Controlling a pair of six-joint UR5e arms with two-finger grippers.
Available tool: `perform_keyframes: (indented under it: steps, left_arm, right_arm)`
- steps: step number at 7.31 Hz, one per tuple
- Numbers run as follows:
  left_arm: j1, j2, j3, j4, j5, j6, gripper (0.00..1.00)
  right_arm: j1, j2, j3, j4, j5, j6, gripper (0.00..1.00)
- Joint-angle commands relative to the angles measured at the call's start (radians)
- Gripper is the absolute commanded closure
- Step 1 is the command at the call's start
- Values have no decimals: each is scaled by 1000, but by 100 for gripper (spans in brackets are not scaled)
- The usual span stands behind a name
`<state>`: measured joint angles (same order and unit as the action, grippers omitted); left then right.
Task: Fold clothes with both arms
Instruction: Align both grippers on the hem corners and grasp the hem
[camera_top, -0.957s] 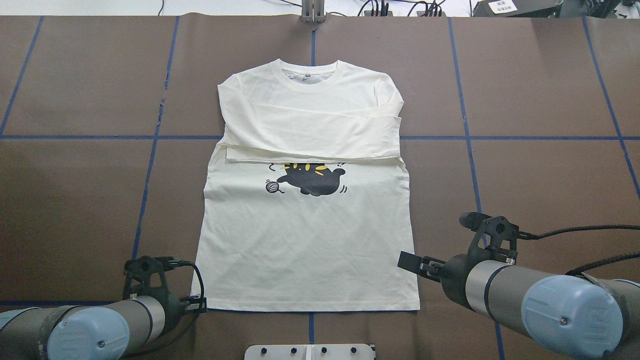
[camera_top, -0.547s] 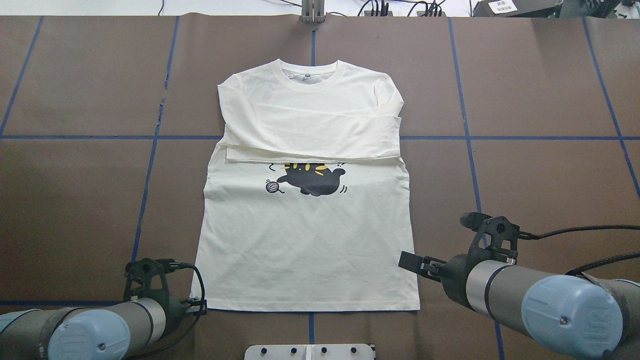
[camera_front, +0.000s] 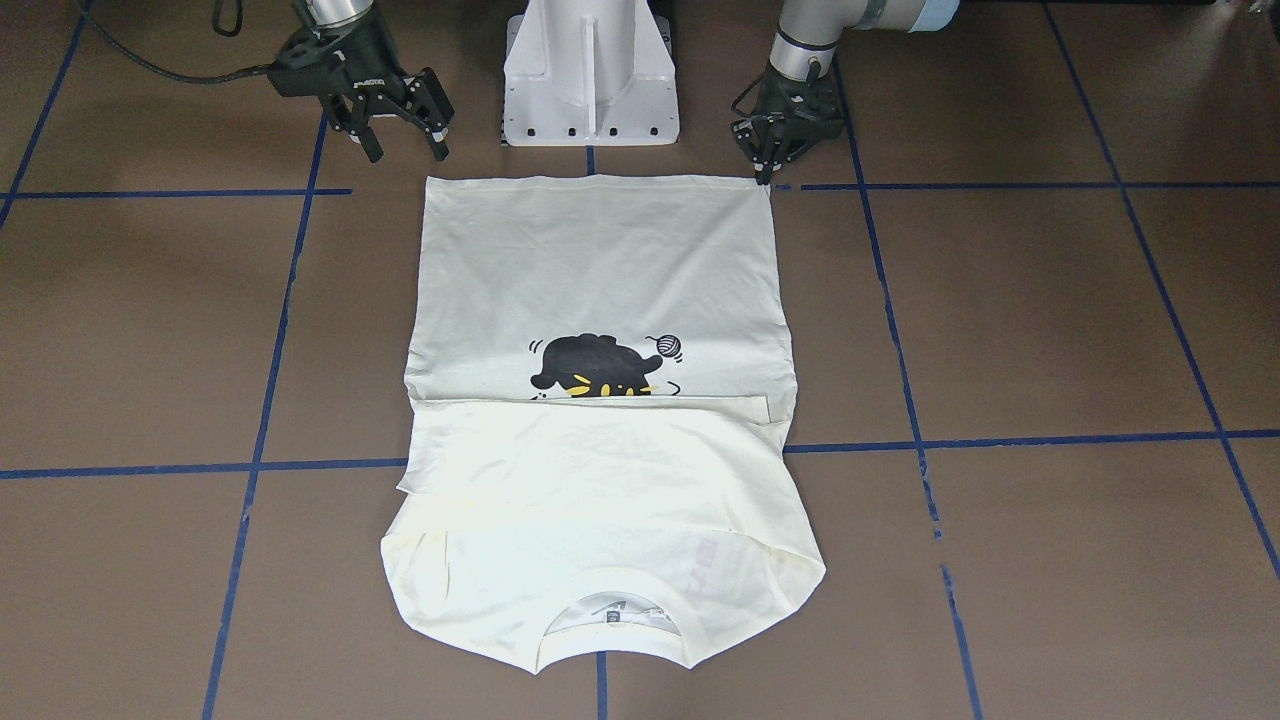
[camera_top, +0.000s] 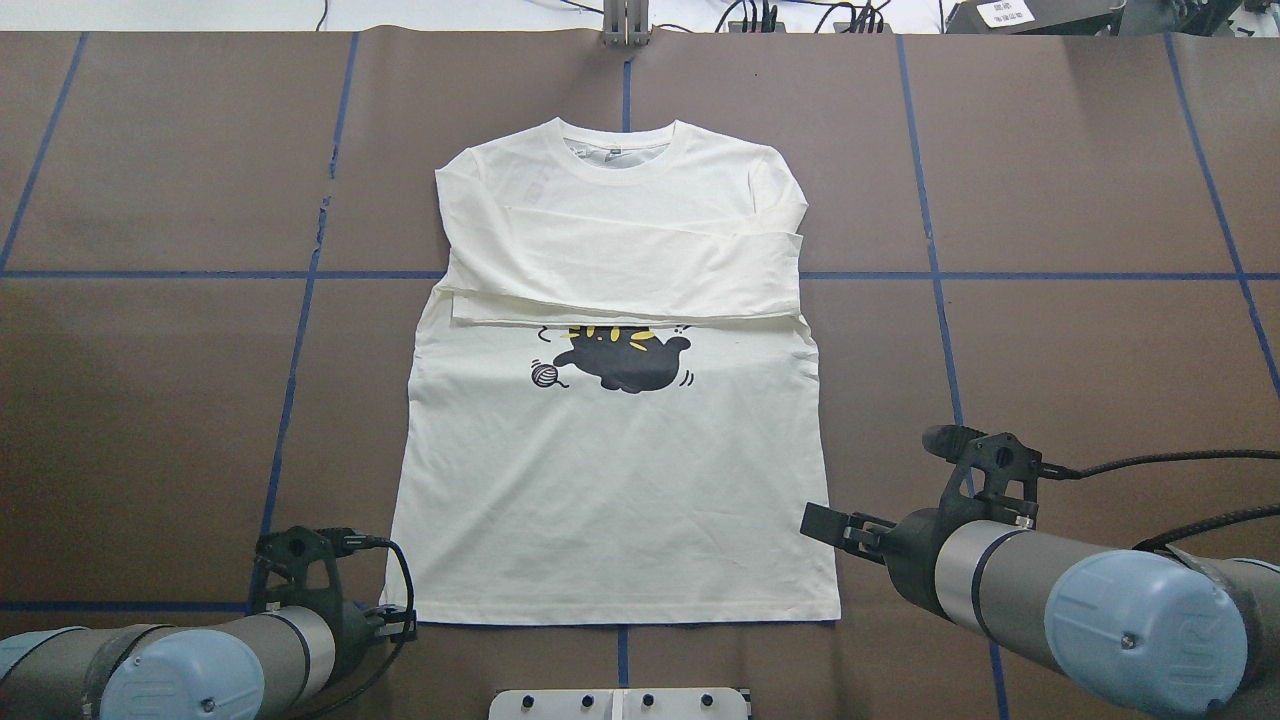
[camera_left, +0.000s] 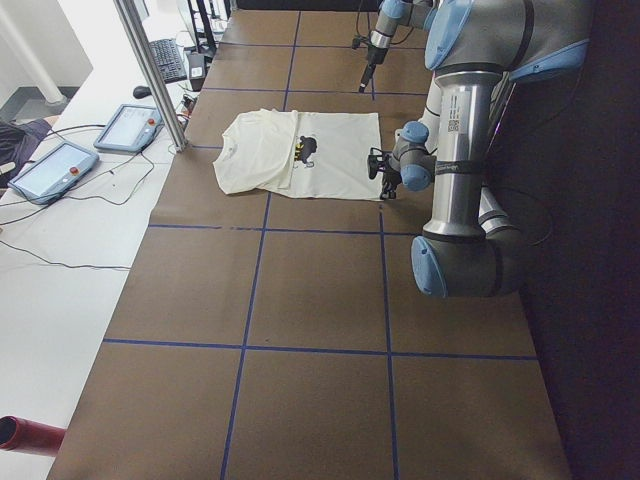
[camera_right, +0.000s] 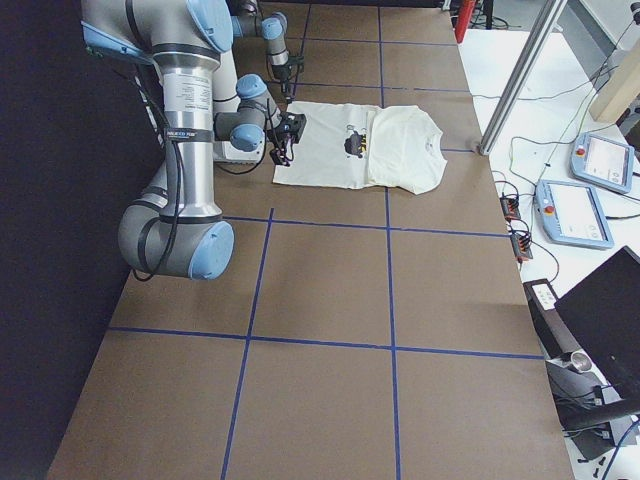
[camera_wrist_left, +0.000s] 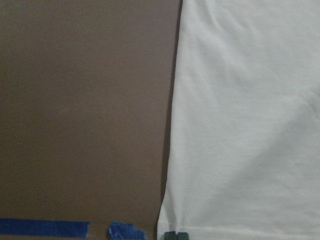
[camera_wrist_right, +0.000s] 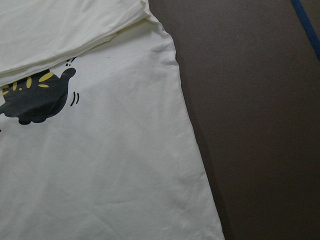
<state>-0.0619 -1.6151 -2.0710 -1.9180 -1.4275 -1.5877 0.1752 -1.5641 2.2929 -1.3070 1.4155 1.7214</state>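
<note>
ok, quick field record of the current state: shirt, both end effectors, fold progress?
shirt: cream long-sleeve tee, flat on the table, collar away from the robot
sleeves: both folded across the chest, partly covering the cat print
left end effector: fingers together at its hem corner; grip on the cloth not confirmable
right end effector: open, near the other hem corner, clear of the cloth
fold progress: bottom hem flat, not yet lifted
</note>
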Motion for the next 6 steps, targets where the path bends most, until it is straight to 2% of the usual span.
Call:
perform_keyframes:
  steps: [1,2,3,4,6]
  left_arm:
    - [-6,-2,-38,1,-4,32,100]
    - [-15,-12,-66,1,-5,46,100]
    - [-21,-14,-72,1,-5,46,100]
    - [-27,-31,-72,1,-7,46,100]
    - [-29,-42,-72,1,-8,46,100]
  right_arm:
    - [-15,1,-7,-11,-30,3,0]
    - [-57,7,-42,-12,-94,53,7]
    - [-89,12,-65,-14,-116,144,26]
    - [-112,1,-91,-15,-134,180,30]
    - [-137,13,-141,-15,-165,182,29]
